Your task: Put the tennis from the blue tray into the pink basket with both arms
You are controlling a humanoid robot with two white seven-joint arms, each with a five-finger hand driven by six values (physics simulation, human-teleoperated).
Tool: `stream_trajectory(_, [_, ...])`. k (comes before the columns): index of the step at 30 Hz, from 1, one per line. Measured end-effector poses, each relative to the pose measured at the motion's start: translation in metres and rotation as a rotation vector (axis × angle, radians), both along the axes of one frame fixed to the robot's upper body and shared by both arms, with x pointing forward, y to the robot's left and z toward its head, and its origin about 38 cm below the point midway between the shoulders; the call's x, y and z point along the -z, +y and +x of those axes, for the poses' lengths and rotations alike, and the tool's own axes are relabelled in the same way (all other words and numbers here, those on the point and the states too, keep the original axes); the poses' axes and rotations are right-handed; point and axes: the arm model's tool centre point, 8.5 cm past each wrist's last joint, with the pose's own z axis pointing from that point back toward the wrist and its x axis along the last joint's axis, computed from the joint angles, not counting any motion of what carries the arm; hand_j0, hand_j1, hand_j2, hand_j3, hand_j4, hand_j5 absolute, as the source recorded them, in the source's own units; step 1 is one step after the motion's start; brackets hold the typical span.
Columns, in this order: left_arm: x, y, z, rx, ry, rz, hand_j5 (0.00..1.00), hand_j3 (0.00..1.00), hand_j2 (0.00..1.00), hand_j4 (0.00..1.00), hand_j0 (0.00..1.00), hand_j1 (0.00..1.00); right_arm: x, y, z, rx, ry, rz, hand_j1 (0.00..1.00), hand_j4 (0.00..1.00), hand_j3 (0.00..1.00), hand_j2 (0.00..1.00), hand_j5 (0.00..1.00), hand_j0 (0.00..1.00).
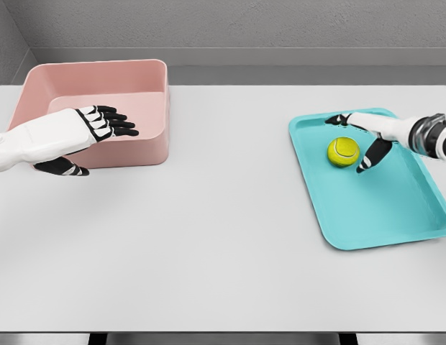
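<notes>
Both hands' fingers spread, empty: left hand (79, 136) over pink basket (147, 72), right hand (367, 136) flanking tennis ball (343, 152).

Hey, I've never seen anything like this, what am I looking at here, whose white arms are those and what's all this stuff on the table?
This is a computer-simulated scene, seen from a camera on a humanoid robot's head, looking down at a white table. The two white arms with black fingers belong to the robot itself.

The left hand comes in from the picture's left and hovers at the front wall of a pink basket, with its fingers stretched out and holding nothing.

The right hand comes in from the right, above a blue tray. A yellow tennis ball lies in the tray. The hand's fingers are spread around the ball, one behind it and one beside it, but they have not closed on it. So nothing is held yet, and the ball is still in the tray.
</notes>
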Motion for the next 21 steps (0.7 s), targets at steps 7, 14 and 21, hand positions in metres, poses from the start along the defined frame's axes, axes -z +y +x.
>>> stream_trajectory(7, [0.001, 0.000, 0.000, 0.000, -0.002, 0.008, 1.00, 1.00, 1.00, 1.00, 1.00, 1.00, 0.012, 0.006, 0.014, 0.014, 0.031, -0.011, 1.00, 1.00, 1.00, 1.00, 1.00, 1.00])
stream_trajectory(14, [0.001, 0.000, 0.000, 0.000, -0.005, 0.015, 1.00, 1.00, 1.00, 1.00, 1.00, 1.00, 0.020, 0.007, 0.014, 0.015, 0.052, -0.019, 1.00, 1.00, 1.00, 1.00, 1.00, 1.00])
stream_trajectory(21, [0.001, 0.000, 0.000, 0.000, -0.006, 0.019, 1.00, 1.00, 1.00, 1.00, 1.00, 1.00, 0.030, 0.000, 0.014, 0.035, 0.070, -0.045, 0.83, 0.83, 0.83, 0.83, 0.83, 0.83])
